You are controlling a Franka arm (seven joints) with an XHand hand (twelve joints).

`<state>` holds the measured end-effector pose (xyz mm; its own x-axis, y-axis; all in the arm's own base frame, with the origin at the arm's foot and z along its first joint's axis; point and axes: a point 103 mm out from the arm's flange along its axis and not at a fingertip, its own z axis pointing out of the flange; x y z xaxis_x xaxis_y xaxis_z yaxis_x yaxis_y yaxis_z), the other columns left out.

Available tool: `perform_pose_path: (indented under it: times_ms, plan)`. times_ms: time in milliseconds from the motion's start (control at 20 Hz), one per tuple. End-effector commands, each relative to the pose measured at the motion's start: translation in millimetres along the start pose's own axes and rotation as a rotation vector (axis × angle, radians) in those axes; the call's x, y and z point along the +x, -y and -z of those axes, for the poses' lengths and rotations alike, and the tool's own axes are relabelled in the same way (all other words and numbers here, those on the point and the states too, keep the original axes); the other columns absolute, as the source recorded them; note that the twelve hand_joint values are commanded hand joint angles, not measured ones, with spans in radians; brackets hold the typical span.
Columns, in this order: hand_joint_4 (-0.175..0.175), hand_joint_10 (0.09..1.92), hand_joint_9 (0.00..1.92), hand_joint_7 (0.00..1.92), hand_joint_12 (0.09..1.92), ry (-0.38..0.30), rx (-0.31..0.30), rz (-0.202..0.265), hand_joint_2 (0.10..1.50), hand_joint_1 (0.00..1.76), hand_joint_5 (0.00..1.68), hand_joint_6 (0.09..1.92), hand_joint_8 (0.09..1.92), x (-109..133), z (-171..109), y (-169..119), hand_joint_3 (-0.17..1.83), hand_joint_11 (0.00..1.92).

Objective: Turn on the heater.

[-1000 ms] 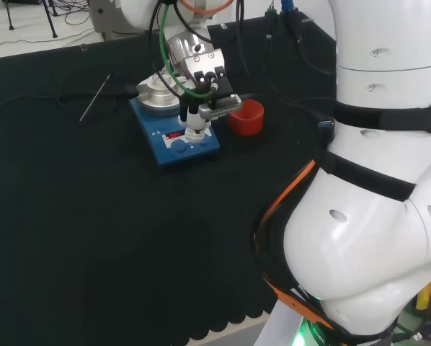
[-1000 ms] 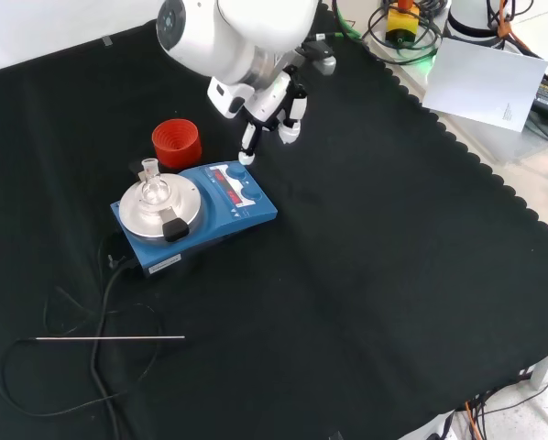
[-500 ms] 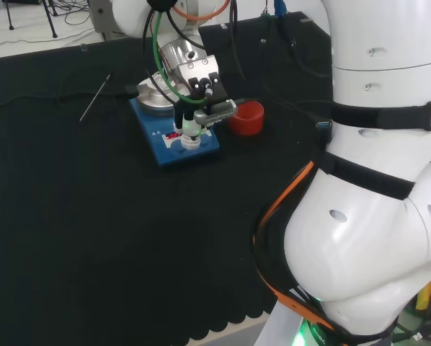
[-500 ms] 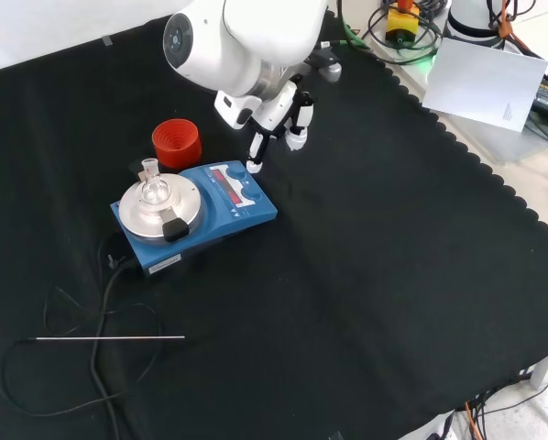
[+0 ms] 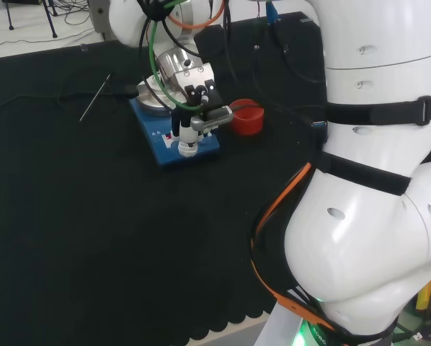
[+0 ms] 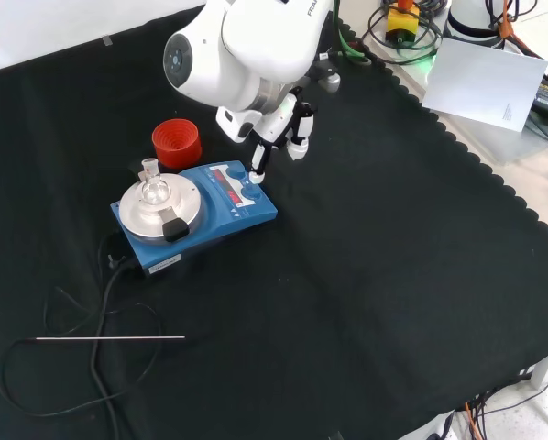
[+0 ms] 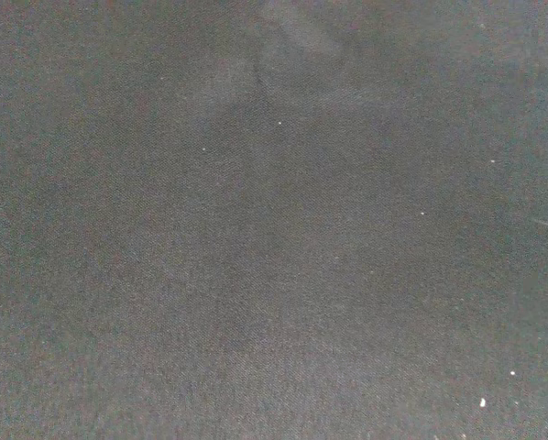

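Black cloth (image 6: pixel 366 275) covers the whole bench, with cables and paper at its far right corner in the front view. Left of centre stands the heater (image 6: pixel 196 218), a blue hotplate with a round metal top plate at its left end and a sloped control panel (image 6: pixel 236 186) at its right end, bearing a red display and blue knobs. A small clear flask (image 6: pixel 152 190) sits on the plate. A red ribbed ring (image 6: pixel 176 142) stands just beyond the heater, a power cable (image 6: pixel 104 302) runs off its near-left corner, and a thin metal rod (image 6: pixel 109 338) lies well apart on the near-left cloth.

The hand (image 6: pixel 276 128) hangs over the right end of the heater; one finger (image 6: pixel 256 158) points straight down at the control panel, its tip at or touching a knob, while the others look partly curled and hold nothing. In the head view the same finger (image 5: pixel 186 137) comes down onto the panel's near edge.

As a judgement, the heater is rigid, fairly heavy and unlikely to slide; it needs no grasp, only a fingertip on the knob or switch. The flask is fragile and should be kept clear.
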<state>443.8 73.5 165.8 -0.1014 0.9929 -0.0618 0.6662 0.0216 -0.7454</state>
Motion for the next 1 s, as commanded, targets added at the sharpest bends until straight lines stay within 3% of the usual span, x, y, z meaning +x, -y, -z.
perform_pose_path:
  times_ms: [50,1000]
  plan:
    - [-0.039,1.63,1.83,1.70,1.74,0.008,0.000,-0.004,1.25,1.44,0.30,0.09,1.77,6.5,-1.4,-1.6,-0.17,1.83]
    - [-0.040,1.64,1.83,1.70,1.74,0.007,0.019,-0.004,1.25,1.45,0.31,0.09,1.78,3.9,-4.4,-13.9,-0.17,1.83]
